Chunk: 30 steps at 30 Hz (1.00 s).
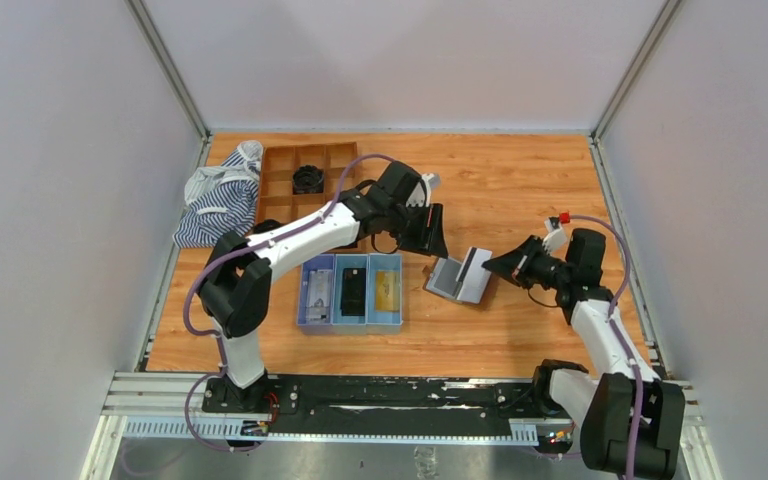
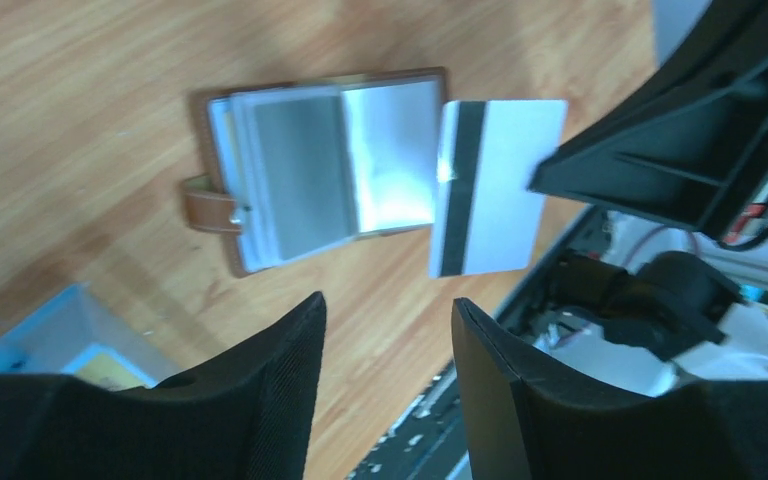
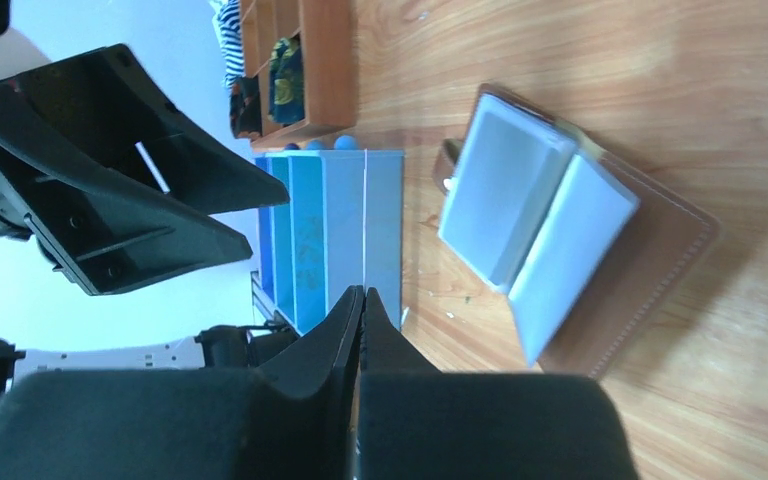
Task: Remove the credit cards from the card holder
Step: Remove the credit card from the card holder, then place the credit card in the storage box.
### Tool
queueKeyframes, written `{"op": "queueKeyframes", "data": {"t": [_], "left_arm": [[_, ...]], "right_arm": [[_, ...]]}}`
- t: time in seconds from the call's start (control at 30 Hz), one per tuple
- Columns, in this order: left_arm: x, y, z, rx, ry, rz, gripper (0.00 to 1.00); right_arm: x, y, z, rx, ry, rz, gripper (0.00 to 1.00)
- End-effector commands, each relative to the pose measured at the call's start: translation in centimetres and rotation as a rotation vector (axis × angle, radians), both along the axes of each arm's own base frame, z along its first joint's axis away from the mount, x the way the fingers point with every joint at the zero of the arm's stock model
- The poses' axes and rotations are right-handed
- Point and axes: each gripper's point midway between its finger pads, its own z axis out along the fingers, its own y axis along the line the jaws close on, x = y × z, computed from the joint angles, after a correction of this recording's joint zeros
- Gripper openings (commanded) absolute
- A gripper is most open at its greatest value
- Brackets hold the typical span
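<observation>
Hovering just right of the blue tray [image 1: 350, 325], the left gripper [image 2: 387, 315] is spread wide and empty, probably ready to take the card from the right gripper. The card holder lies open on the table [image 1: 520, 190]. At its right edge the right gripper [image 3: 363, 305] pinches a credit card [image 2: 495, 190], already clear of the holder.

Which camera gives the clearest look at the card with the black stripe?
Left wrist: the striped card faces the lens, stripe fully visible, beside the open card holder. Top external shows it small and tilted; right wrist shows at most a thin edge inside the shut right end effector.
</observation>
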Motion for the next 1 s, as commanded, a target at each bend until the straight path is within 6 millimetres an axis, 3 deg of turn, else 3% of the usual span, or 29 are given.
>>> {"op": "queueKeyframes", "data": {"t": [0.0, 0.23, 0.53, 0.63, 0.7, 0.8, 0.87, 0.97], "left_arm": [[-2.0, -1.7, 2.9, -0.173, 0.084, -0.094, 0.55], [-2.6, -3.0, 5.7, -0.395, 0.158, -0.144, 0.63], [-3.1, -3.4, 5.8, -0.439, 0.212, -0.160, 0.56], [-3.1, -3.6, 6.1, -0.448, 0.218, -0.167, 0.48], [-3.1, -3.6, 6.3, -0.451, 0.221, -0.166, 0.38], [-3.0, -3.6, 6.2, -0.449, 0.228, -0.154, 0.12], [-3.0, -3.6, 6.1, -0.447, 0.229, -0.147, 0.00], [-2.8, -3.3, 6.2, -0.440, 0.217, -0.117, 0.00]], "right_arm": [[-0.3, 1.8, 3.4, 0.039, -0.110, 0.116, 0.00], [-0.6, 3.3, 5.6, 0.148, -0.193, 0.207, 0.00], [-1.0, 4.2, 5.9, 0.208, -0.198, 0.272, 0.00], [-1.0, 4.6, 5.7, 0.221, -0.188, 0.284, 0.00], [-1.0, 5.0, 5.6, 0.219, -0.189, 0.295, 0.00], [-1.1, 5.5, 5.4, 0.213, -0.187, 0.307, 0.00], [-1.1, 5.5, 5.3, 0.209, -0.184, 0.300, 0.00], [-1.1, 5.4, 4.8, 0.191, -0.152, 0.299, 0.01]]}}
